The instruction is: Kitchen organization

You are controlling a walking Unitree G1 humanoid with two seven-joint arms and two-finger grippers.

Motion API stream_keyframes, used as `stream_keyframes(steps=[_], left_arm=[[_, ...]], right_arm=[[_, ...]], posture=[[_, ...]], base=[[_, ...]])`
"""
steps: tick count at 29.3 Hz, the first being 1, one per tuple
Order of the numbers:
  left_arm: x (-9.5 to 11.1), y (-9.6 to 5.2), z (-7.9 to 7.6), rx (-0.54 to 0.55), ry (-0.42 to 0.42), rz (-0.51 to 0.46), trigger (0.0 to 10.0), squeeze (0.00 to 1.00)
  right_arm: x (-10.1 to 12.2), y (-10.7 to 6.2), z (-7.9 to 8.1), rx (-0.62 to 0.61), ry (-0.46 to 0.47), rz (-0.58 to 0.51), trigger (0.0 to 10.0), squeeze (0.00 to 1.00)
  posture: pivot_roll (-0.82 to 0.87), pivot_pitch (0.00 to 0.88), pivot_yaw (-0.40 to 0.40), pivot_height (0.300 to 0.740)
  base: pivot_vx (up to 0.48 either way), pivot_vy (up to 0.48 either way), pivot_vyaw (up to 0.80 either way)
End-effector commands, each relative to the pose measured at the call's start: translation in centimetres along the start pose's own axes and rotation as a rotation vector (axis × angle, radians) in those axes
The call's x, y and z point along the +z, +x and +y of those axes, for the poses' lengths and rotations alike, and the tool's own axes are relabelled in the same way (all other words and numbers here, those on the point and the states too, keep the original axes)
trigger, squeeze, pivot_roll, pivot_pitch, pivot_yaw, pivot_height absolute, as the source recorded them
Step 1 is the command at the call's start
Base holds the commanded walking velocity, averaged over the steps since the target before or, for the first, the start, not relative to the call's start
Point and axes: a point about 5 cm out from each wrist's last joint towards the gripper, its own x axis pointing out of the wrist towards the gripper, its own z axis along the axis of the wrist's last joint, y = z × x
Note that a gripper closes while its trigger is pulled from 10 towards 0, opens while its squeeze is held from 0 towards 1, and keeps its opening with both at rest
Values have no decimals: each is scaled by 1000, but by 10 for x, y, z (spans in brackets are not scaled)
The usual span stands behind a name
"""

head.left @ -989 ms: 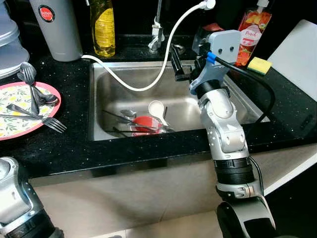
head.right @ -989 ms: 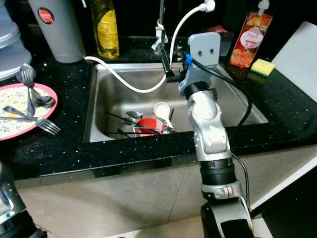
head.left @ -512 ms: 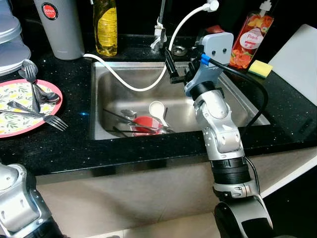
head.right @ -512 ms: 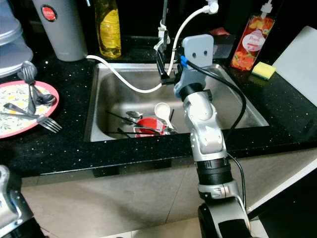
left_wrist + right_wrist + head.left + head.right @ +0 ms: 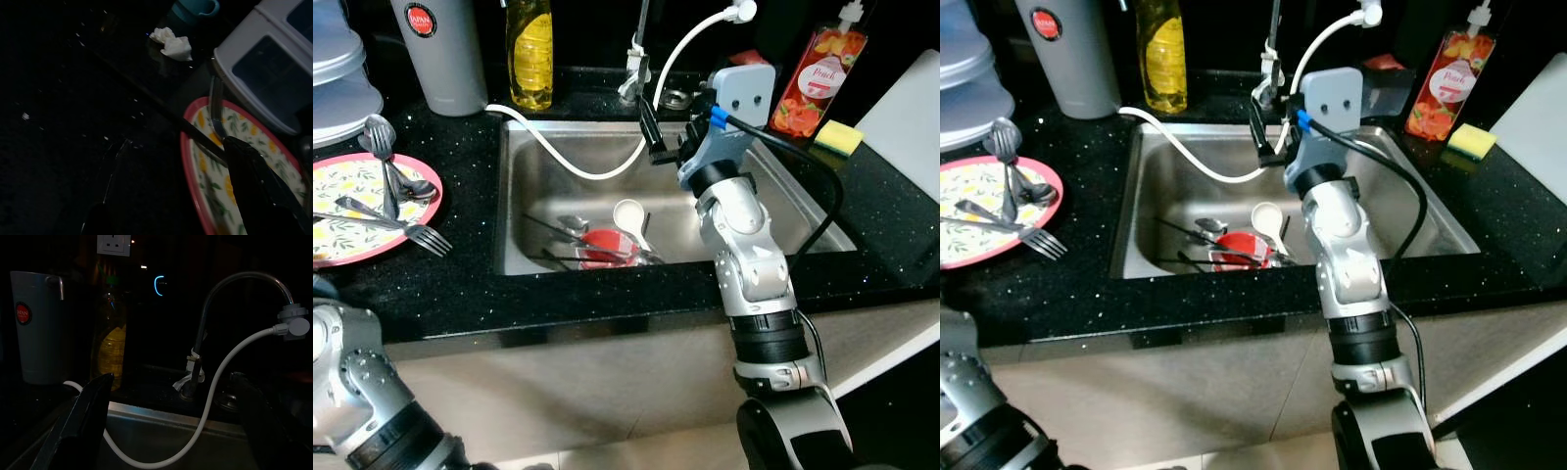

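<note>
A steel sink (image 5: 548, 186) holds a red bowl (image 5: 607, 245), a white ladle (image 5: 628, 213) and several dark utensils. On the black counter to its left lies a flowered plate (image 5: 372, 257) with a red rim, bearing forks (image 5: 411, 235) and spoons (image 5: 396, 176). My right gripper (image 5: 668, 132) hangs open and empty over the sink's back edge, close to the faucet (image 5: 636, 59) and its white hose (image 5: 568, 162). My left arm (image 5: 352, 392) is low at the counter's front. The left gripper (image 5: 176, 147) is open just short of the plate (image 5: 195, 186).
Along the back stand a grey jug (image 5: 440, 49), a yellow oil bottle (image 5: 529, 49) and a red soap bottle (image 5: 818, 83). A yellow sponge (image 5: 839, 137) and a white board (image 5: 911, 108) lie at the right. Stacked white containers (image 5: 337, 69) sit behind the plate.
The camera has shifted a little. My right gripper has edged left toward the faucet. My left arm has come up further into view at the lower left.
</note>
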Motion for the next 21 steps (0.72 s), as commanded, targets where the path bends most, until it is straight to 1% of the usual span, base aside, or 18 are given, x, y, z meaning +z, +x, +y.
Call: stream_keyframes(steps=[1, 2, 3, 4, 5, 6, 7, 9, 12, 15, 18, 20, 21], left_arm=[[-15, -2, 10, 50, -36, 81, 10000, 0], [-16, -1, 13, 67, -81, 95, 10000, 0], [-16, -1, 13, 67, -81, 95, 10000, 0], [-18, 0, 15, 77, -119, 111, 10000, 0], [-18, 0, 15, 77, -119, 111, 10000, 0], [-19, 1, 16, 83, -148, 122, 10000, 0], [-19, 1, 16, 83, -148, 122, 10000, 0], [-18, 6, 20, 97, -186, 124, 10000, 0], [-15, 13, 20, 107, -202, 116, 10000, 0], [-13, 21, 16, 110, -210, 114, 10000, 0], [-12, 23, 12, 102, -216, 114, 10000, 0], [-12, 27, 2, 78, -229, 123, 10000, 0], [-12, 27, 2, 78, -229, 123, 10000, 0]], right_arm=[[-2, 0, 0, 4, 6, 4, 10000, 0], [-1, 0, 1, 6, 8, 3, 10000, 0], [-1, 0, 1, 6, 8, 3, 10000, 0], [-1, 1, 2, 11, 10, 3, 10000, 0], [-1, 1, 2, 11, 10, 3, 10000, 0], [-1, 1, 3, 15, 10, 4, 10000, 0], [-1, 1, 3, 15, 10, 4, 10000, 0], [-1, 0, 3, 16, 8, 6, 10000, 0], [-1, 0, 2, 13, 7, 10, 10000, 0], [-2, -2, 2, 12, 8, 14, 10000, 0], [-2, -2, 2, 11, 9, 15, 10000, 0], [-3, -3, 2, 9, 10, 15, 10000, 0], [-3, -3, 2, 9, 10, 15, 10000, 0]], posture=[[83, 0, -95, 740], [83, 0, -98, 740], [83, 0, -98, 740], [80, 0, -99, 740], [80, 0, -99, 740], [77, 0, -99, 740], [77, 0, -99, 740], [73, 0, -99, 740], [74, 0, -99, 740], [75, 0, -101, 740], [74, 0, -100, 740], [67, 0, -92, 740], [67, 0, -92, 740]], base=[[0, 0, 0], [0, 0, 0], [0, 0, 0], [0, 0, 0], [0, 0, 0], [0, 0, 0], [0, 0, 0], [0, 0, 0], [0, 0, 0], [0, 0, 0], [0, 0, 0], [0, 0, 0], [0, 0, 0]])
